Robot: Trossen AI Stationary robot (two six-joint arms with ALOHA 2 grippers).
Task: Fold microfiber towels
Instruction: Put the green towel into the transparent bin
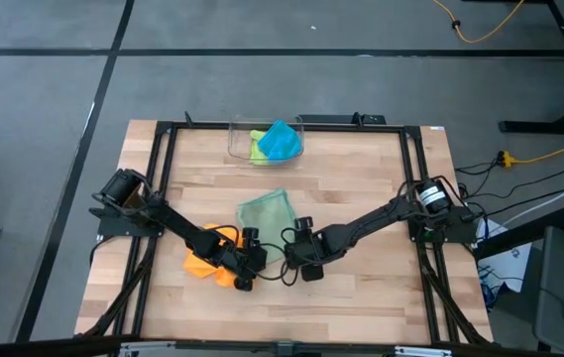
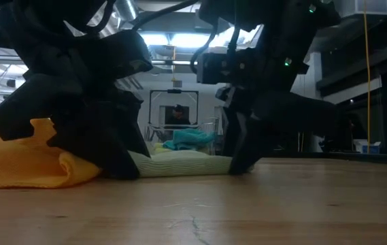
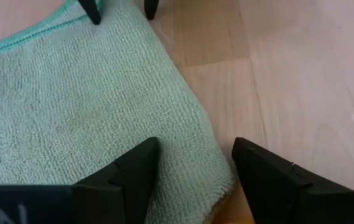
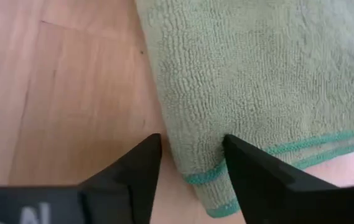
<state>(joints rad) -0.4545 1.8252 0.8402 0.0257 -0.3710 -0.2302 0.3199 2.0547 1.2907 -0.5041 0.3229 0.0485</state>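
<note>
A pale sage green towel (image 1: 266, 212) lies flat in the middle of the table. My left gripper (image 1: 249, 263) stands open over its near left corner (image 3: 211, 177), one finger over the cloth and one over bare wood. My right gripper (image 1: 298, 260) stands open over the near right corner (image 4: 195, 168), which shows a green hem. In the low view both grippers reach down to table level at the towel's (image 2: 179, 163) two ends. An orange towel (image 1: 205, 264) lies crumpled under my left arm. The lime green (image 1: 258, 145) and teal blue (image 1: 281, 140) towels lie in the bin. My left gripper comes at the sage towel's near left corner slanting down from the table's left; whether its fingers (image 3: 136, 171) touch the cloth, I cannot tell. My right gripper comes at the near right corner slanting down from the right; whether its fingers (image 4: 245, 165) touch the cloth, I cannot tell.
A clear plastic bin (image 1: 237, 139) stands at the table's far edge. A dark frame (image 1: 163, 169) runs round the wooden top. Bare wood lies near the front edge (image 1: 291, 317) and to the right (image 1: 381, 178). A person (image 2: 177, 114) shows in the room beyond.
</note>
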